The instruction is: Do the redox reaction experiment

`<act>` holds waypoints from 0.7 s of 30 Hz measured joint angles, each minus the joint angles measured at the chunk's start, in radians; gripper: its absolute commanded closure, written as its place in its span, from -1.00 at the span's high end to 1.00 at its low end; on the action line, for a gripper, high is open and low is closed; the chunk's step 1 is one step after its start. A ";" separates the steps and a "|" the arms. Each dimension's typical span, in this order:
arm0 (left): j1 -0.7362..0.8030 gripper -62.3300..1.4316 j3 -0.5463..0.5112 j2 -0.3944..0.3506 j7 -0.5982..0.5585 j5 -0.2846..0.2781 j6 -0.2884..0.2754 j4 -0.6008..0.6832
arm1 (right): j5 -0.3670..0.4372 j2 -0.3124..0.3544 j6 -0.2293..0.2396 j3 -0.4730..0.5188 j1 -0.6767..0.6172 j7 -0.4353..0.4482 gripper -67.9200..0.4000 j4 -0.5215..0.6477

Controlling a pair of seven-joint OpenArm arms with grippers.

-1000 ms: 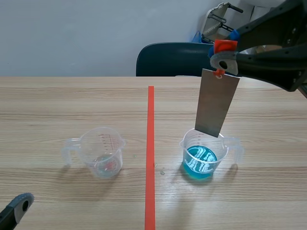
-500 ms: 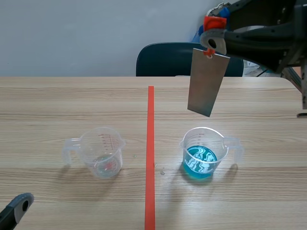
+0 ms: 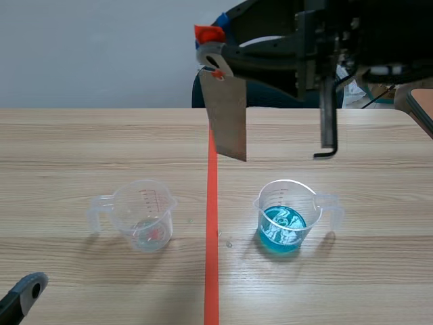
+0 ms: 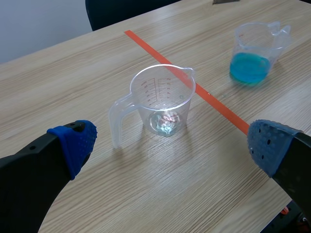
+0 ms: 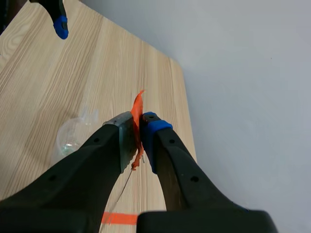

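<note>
High over the table, my right gripper (image 3: 211, 46) is shut on an orange tab (image 5: 137, 116) from which a grey metal plate (image 3: 226, 115) hangs. The plate dangles in the air above the red tape line (image 3: 212, 223), between the two beakers. To its lower right stands a clear beaker of blue liquid (image 3: 285, 217). On the left of the line sits a clear beaker (image 3: 143, 215) that looks nearly empty. My left gripper (image 4: 172, 144) is open and low, with that clear beaker (image 4: 165, 99) just ahead of its blue pads (image 4: 73, 141). The blue beaker (image 4: 253, 51) lies further off beyond the tape.
A dark blue chair (image 3: 267, 91) stands behind the table's far edge. One finger of the left arm (image 3: 24, 294) shows at the table's near left corner. Bare wood lies around both beakers.
My right arm has lifted the metal plate up out of the blue beaker and carried it left, so it now hangs over the tape line. The left arm has stayed still.
</note>
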 measured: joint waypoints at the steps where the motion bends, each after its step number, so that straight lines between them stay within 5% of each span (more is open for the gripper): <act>1: 0.000 1.00 0.000 0.000 0.000 0.000 0.000 0.000 | 0.001 -0.017 0.000 -0.020 0.020 -0.013 -0.97 -0.005; 21: 0.000 1.00 0.000 0.000 0.000 0.000 0.000 0.000 | 0.038 -0.288 0.000 -0.343 0.272 -0.092 -0.97 -0.231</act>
